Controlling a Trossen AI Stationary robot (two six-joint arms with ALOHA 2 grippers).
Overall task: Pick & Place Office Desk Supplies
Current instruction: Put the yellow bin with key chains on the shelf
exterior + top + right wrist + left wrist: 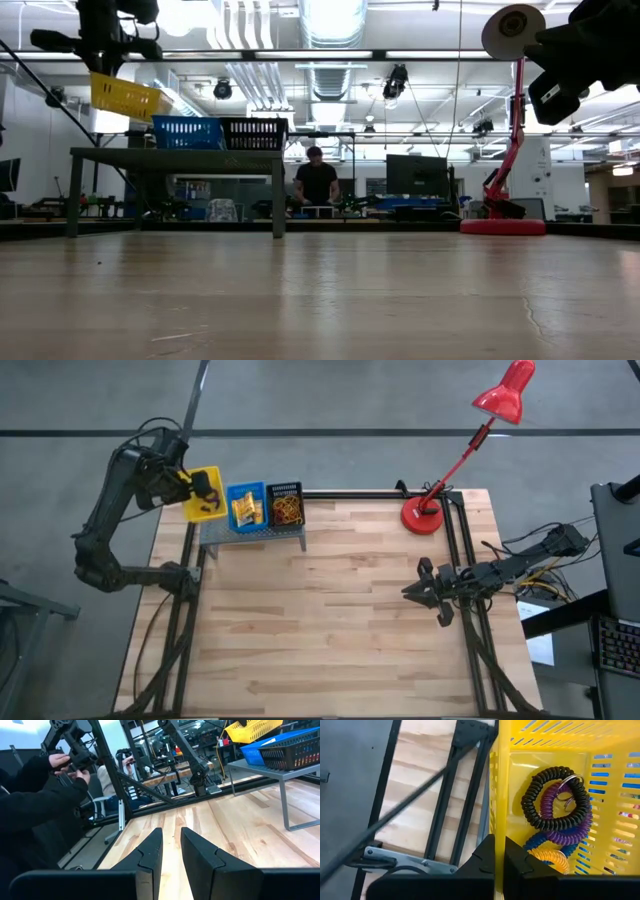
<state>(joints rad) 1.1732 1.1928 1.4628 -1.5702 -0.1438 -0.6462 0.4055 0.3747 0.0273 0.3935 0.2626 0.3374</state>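
Yellow bin w/ coiled rings pinched by left gripper; right gripper narrowly apart, empty.

Yellow bin (slotted) holds black, purple coils.

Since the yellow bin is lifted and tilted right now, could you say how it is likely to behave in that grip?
The yellow bin, pinched by its wall in the left gripper, looks light and slotted, so probably slightly flexible. Tilted, its coiled rings may slide.

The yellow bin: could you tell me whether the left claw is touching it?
Touching. In the left wrist view, the left claw is shut on the wall of the yellow bin, its fingers pressed against both sides.
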